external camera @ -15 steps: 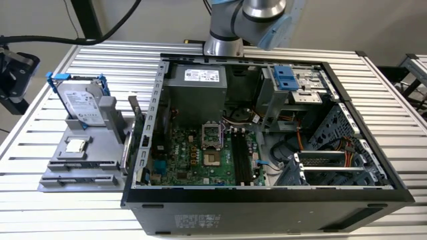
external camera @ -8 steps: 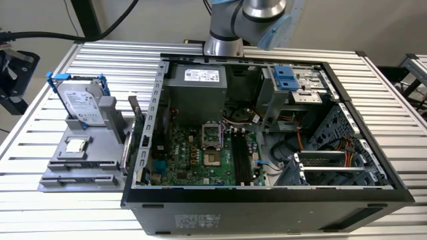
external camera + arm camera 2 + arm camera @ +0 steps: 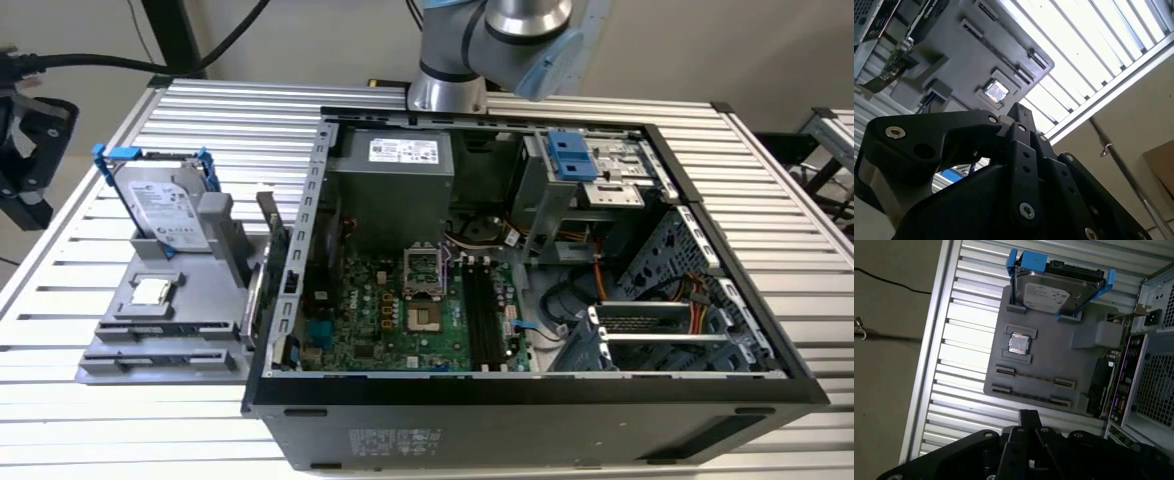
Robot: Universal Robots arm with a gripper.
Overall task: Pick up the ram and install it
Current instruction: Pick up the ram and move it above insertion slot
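The ram seems to be the thin dark strip [image 3: 1034,377] standing edge-on between two clips on the grey holder [image 3: 1054,360]. In the exterior view this holder [image 3: 200,300] lies on the table to the left of the open computer case [image 3: 534,390]. The case's long black memory slots [image 3: 483,315] run beside the processor socket. My black gripper [image 3: 1028,415] hangs above the table just off the holder's slotted edge. Its fingers are shut together with nothing between them. The second wrist view has the gripper [image 3: 1018,111] in front of the holder's chip [image 3: 996,91].
A silver hard drive in a blue frame [image 3: 1059,290] stands at one end of the holder. A square chip [image 3: 1019,344] lies in the middle, and a dark card with a metal bracket [image 3: 274,250] stands between holder and case. The slatted table's edge [image 3: 934,365] drops to the floor.
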